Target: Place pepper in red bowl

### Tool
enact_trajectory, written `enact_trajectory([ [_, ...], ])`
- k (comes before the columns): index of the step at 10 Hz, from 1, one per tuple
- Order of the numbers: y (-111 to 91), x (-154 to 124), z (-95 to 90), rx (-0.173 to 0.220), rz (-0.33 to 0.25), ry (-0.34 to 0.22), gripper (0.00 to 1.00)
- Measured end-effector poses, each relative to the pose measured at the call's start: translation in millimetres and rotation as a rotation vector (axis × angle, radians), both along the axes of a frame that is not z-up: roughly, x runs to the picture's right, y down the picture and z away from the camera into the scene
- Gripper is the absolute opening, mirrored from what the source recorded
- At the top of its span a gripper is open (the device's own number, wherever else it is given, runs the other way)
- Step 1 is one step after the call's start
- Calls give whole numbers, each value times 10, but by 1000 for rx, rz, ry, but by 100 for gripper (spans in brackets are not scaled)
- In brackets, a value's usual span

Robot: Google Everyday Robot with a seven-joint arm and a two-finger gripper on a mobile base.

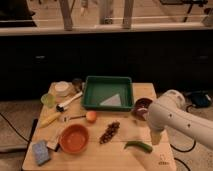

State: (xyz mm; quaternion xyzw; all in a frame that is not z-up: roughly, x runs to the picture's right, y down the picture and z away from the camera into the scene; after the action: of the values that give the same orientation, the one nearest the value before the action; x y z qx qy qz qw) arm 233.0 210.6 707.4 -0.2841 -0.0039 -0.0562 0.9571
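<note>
The pepper (pixel 138 146), small, green and curved, lies on the wooden table near its front right corner. Further left along the front of the table sits the red bowl (pixel 74 138), orange-red with nothing in it. My white arm reaches in from the right. Its gripper (pixel 156 136) points down just right of and slightly above the pepper's right end, open and holding nothing.
A dark maroon bowl (pixel 142 106) sits behind the gripper, next to a green tray (pixel 107 92). An orange fruit (pixel 91 116), a dark cluster (pixel 109 132), a yellow item (pixel 50 120), a brush (pixel 70 101), a blue sponge (pixel 41 152) and cups fill the left half.
</note>
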Motion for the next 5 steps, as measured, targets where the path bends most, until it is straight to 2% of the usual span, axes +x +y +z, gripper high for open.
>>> enact_trajectory([
  [2, 20, -41, 72, -5, -1, -18, 80],
  [5, 151, -51, 103, -17, 0, -37, 80],
])
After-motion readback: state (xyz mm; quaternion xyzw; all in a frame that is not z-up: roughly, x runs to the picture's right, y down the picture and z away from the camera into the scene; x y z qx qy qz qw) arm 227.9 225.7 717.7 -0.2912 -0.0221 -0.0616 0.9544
